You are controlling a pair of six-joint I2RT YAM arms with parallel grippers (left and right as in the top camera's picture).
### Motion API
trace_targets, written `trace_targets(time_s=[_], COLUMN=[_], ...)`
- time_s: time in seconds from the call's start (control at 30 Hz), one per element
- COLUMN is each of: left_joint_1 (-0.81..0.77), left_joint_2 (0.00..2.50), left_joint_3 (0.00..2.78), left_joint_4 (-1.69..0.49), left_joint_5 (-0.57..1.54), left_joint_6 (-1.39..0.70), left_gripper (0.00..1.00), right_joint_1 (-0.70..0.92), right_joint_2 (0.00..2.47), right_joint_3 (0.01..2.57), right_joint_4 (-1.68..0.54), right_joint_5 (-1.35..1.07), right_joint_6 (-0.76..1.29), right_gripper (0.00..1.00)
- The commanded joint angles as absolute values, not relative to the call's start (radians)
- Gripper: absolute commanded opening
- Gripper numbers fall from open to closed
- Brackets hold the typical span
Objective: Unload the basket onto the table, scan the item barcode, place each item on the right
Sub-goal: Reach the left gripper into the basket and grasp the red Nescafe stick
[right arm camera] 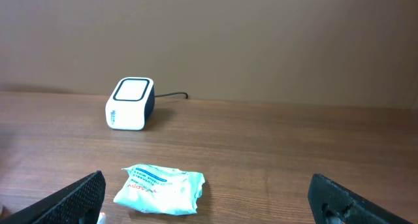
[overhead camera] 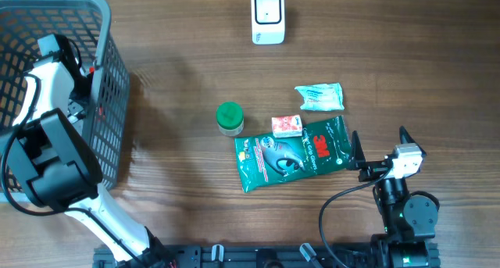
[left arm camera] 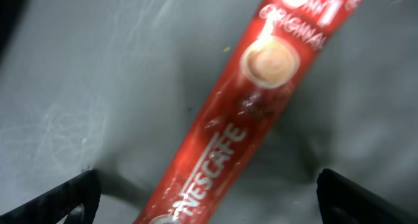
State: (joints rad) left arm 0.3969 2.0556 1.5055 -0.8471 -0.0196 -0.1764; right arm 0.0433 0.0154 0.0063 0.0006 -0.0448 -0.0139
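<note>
A red Nescafe sachet lies diagonally on the grey floor of the basket. My left gripper hangs open just above it, one dark finger on each side of the sachet's lower end and neither touching it. The white barcode scanner stands at the far middle of the table, also visible as the scanner in the right wrist view. Near the front right edge, my right gripper is open and empty, facing the scanner.
On the table lie a green 3M packet, a small red box, a green-lidded jar and a teal wipes pack. The wipes pack sits just ahead of the right fingers. The basket's mesh walls surround the left arm.
</note>
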Motion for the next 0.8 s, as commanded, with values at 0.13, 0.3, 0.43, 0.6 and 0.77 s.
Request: trace_targets(time_s=[0.13,0.3,0.43,0.6,0.77], left_joint_1=[0.398,0.398,0.398,0.398,0.398], left_joint_2=[2.077,2.088,2.148,2.178,2.077], left_joint_3=[1.463,1.456,1.454,1.427,1.427], left_joint_4=[-0.818,-0.747,-0.747,-0.749,-0.777], left_joint_5=[0.007,0.007,0.007,0.007,0.006], left_joint_6=[-0.161,-0.161,-0.161,-0.196,-0.195], left_gripper=[0.96,1.0,0.81,0.04,0.04], right_joint_1=[0.044,0.044,0.044,0.044,0.044], right_joint_2=[0.009,0.009,0.009,0.009,0.009], right_joint_3=[0.005,0.005,0.005,0.005,0.005], right_joint_4=[0.003,0.003,0.003,0.003,0.003], right_joint_5=[-0.053,-0.053,-0.053,-0.053,-0.053], right_joint_6=[-0.026,-0.026,-0.026,-0.026,-0.026], right_gripper=[1.0,1.0,1.0,1.0,1.0])
